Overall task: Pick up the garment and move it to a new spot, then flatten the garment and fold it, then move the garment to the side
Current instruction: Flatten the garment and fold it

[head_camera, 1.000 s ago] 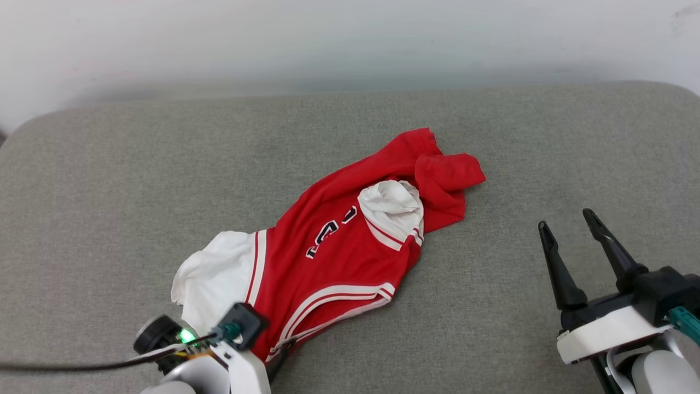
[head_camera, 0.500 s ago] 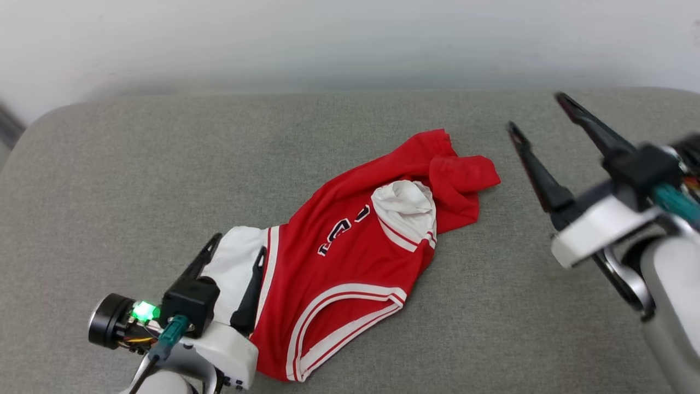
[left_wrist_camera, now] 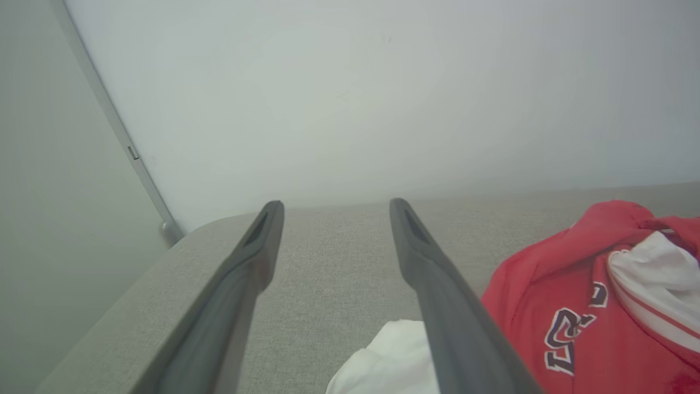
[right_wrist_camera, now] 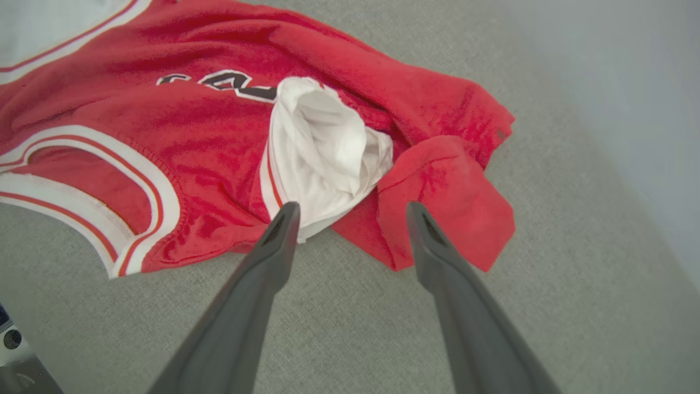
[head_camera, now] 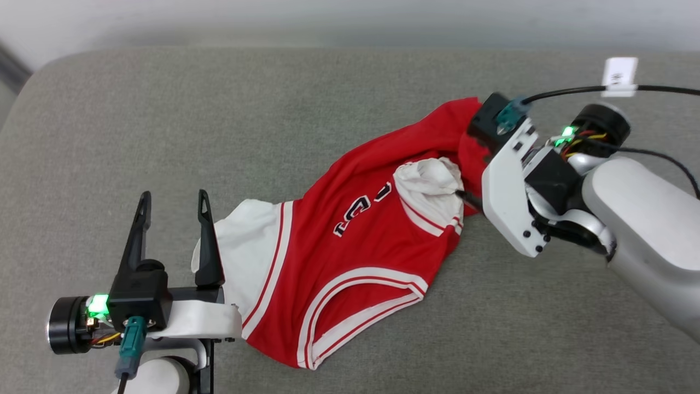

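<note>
The garment lies crumpled on the grey cushion. Its long axis runs diagonally, from the collar and one white sleeve at one end to a bunched red flap and the other, balled-up white sleeve at the far end.

That far end sits straight ahead of the right gripper. Its fingers stand wide apart and hold nothing. The balled sleeve is just past one tip and the red flap just past the other. The tips look to be at the very edge of the cloth, though the wrist view does not settle whether they touch it.

The left gripper is likewise spread and empty. The cloth is not between its fingers but off to their right, with the flat white sleeve just beside the inner finger.

The right arm is therefore better placed to take hold. The left would first have to swing toward the sleeve.
</note>
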Controlling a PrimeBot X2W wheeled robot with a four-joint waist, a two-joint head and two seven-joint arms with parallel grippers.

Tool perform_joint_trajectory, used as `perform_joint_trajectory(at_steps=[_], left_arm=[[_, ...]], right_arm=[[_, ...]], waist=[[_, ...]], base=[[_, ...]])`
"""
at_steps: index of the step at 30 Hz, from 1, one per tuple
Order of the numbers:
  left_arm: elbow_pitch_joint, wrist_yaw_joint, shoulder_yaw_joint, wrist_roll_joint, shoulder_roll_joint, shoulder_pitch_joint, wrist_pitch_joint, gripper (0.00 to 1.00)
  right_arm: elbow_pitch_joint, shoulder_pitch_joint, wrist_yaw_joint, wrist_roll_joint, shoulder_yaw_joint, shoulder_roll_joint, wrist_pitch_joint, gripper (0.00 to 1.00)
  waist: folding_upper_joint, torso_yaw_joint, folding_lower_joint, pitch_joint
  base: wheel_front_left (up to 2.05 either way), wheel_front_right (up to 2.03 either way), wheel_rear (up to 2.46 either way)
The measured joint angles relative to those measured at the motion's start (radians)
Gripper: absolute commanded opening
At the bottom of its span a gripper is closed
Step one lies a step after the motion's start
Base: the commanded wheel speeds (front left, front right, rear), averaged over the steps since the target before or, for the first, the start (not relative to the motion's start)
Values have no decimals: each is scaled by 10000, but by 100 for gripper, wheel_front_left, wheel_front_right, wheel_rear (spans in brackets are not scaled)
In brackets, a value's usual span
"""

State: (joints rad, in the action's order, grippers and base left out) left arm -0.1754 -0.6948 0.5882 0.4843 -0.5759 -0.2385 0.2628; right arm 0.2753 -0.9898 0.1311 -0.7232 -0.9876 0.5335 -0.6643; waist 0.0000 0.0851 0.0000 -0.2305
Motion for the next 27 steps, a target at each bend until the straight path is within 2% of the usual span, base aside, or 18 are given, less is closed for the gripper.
perform_joint_trajectory(at_steps=[4,9,15,16,17,18,23,27], left_arm=[[-4,424,-836,-543,623,365,2,100],[161,1087,-1620,-1120,1348,616,2,100],[410,1835,-2382,-1682,2025,754,2,100],[464,1948,-2483,-1758,2113,785,2,100],[497,2044,-2591,-1839,2196,822,2,100],[533,2130,-2688,-1914,2276,862,2,100],[694,2531,-3183,-2203,2606,1075,2,100],[851,2780,-3555,-2395,2817,1406,2,100]], right_arm=[[755,-322,0,-537,-658,-157,-548,100],[1582,-372,0,-888,-1411,-493,-428,100],[1801,-85,-13,-1214,-2318,-476,-192,100],[1802,-73,-19,-1231,-2372,-474,-113,68],[1802,-54,-19,-1256,-2422,-476,-29,14],[1793,-43,-19,-1300,-2474,-481,56,0],[1576,74,2,-1471,-2750,-347,1183,0],[909,39,2,-1394,-2734,353,2345,0]], waist=[[0,204,0,-347],[0,414,0,-783],[0,507,0,-1015],[0,489,0,-1021],[0,462,0,-1018],[0,427,0,-1008],[0,229,0,-824],[0,46,0,-505]], base=[[0,0,0],[0,0,0],[0,0,0],[0,0,0],[0,0,0],[0,0,0],[0,0,0],[0,0,0]])
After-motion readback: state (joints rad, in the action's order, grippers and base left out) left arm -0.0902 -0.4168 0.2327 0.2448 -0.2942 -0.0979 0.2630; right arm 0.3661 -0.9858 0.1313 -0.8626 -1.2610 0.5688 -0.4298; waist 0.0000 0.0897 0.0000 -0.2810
